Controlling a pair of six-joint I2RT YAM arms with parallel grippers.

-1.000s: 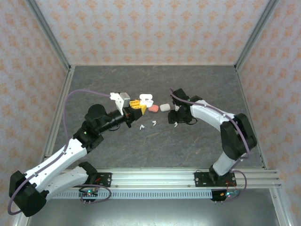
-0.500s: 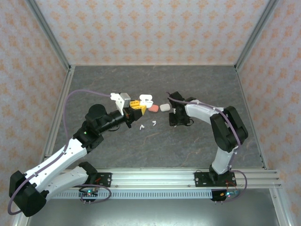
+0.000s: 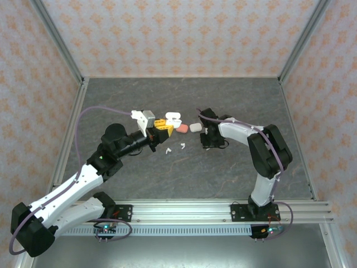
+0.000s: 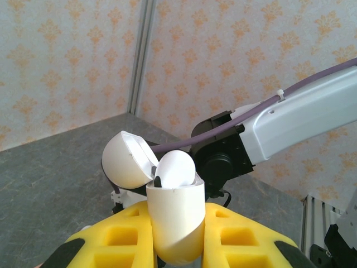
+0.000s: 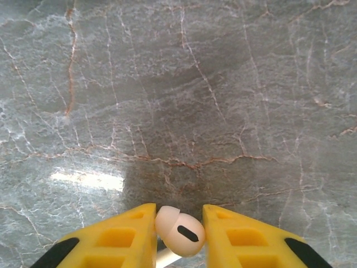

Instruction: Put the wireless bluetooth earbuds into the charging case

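Observation:
My left gripper is shut on a white charging case, held upright with its lid flipped open to the left. A white rounded piece sits in the case's mouth. In the top view the case is above the table's middle. My right gripper points down at the table, its yellow fingers touching both sides of a white earbud with a dark slot. Two more white earbuds lie loose between the arms.
A salmon-pink case and a shut white case lie on the grey marbled table between the two grippers. Patterned walls and metal frame posts enclose the table. The right arm passes close behind the held case.
The right gripper has slid slightly left and its fingers have closed in onto the earbud. The left arm and its case have not moved.

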